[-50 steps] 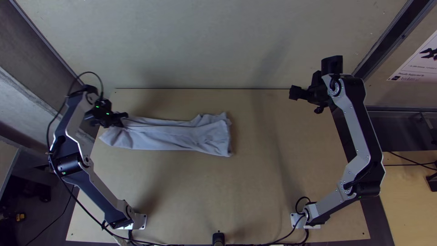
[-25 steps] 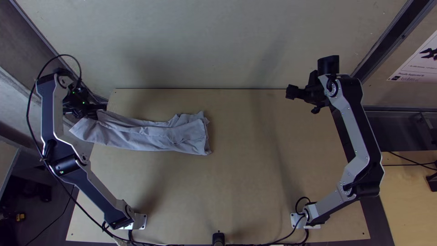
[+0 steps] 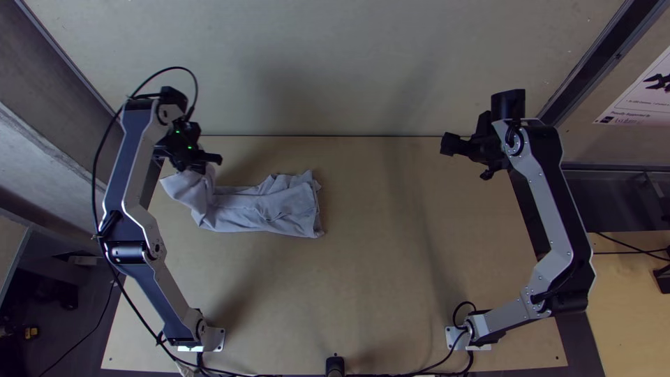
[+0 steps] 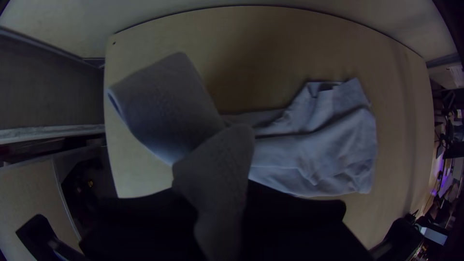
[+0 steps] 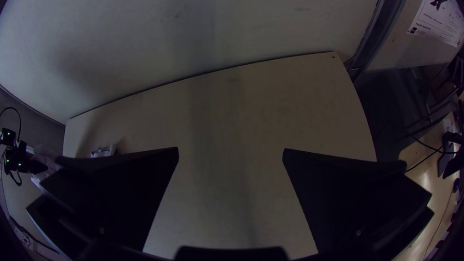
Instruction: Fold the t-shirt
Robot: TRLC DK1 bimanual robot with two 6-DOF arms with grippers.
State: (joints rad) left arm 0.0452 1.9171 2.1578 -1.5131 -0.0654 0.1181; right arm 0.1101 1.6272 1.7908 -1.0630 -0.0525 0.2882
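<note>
Tabletop (image 3: 391, 293) of light wood spans the work area, with the left arm (image 3: 132, 202) standing over the cloth's end of it and the right arm (image 3: 555, 216) at the other side, nearly unchanged through the earlier frames. The t-shirt (image 3: 269, 209) lies toward the left arm's side, gathered into a long, narrow band with wrinkles at the end nearer the middle. It was first drawn sideways toward that arm; since then the wrinkled end has stayed put, while the held end has been raised and brought back inward over the rest. The left gripper (image 3: 209, 164) is closed on that end: in the left wrist view the fabric runs between its two fingers, and a broad flap (image 4: 164, 106) swings out beside it, clear of the part lying flat. That looks to me like the drag finishing and a fold across the band's length beginning, though it is not laid down. The next move likely calls for carrying the grip farther along the band, then lowering and letting go. Released too soon, the flap could drop crooked or bunch up. The right gripper (image 5: 230, 151) is wide apart, holding nothing, well away from the cloth; this fold probably doesn't need it.
</note>
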